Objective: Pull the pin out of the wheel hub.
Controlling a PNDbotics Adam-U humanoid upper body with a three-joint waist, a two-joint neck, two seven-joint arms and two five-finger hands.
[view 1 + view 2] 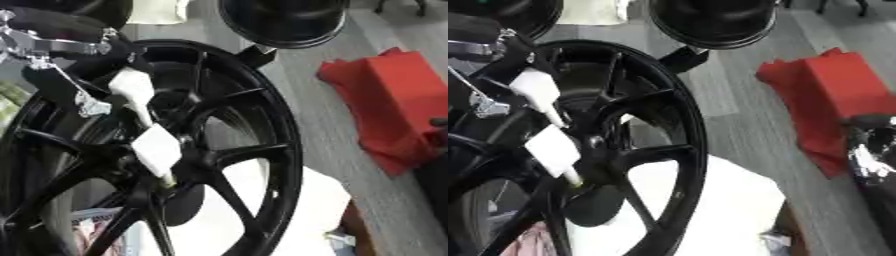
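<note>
A black spoked wheel hub (262, 125) stands upright on its rim and fills the left half of both views. My left hand (156, 149) comes in from the upper left and is in front of the wheel, short of the hub's centre. Two white-headed pins stick into the hub around its centre. A short pale stem (165, 180) pokes out just below the lower white head, which stands apart from the upper one. The pin's lower end meets the hub near its centre. My right hand (871, 152) shows only as a dark and silver shape at the right edge, away from the wheel.
A red cloth (394, 100) lies on the grey floor to the right. A big black round object (284, 20) hangs over the wheel's top. The wheel rests on a white surface (311, 210) at the bottom.
</note>
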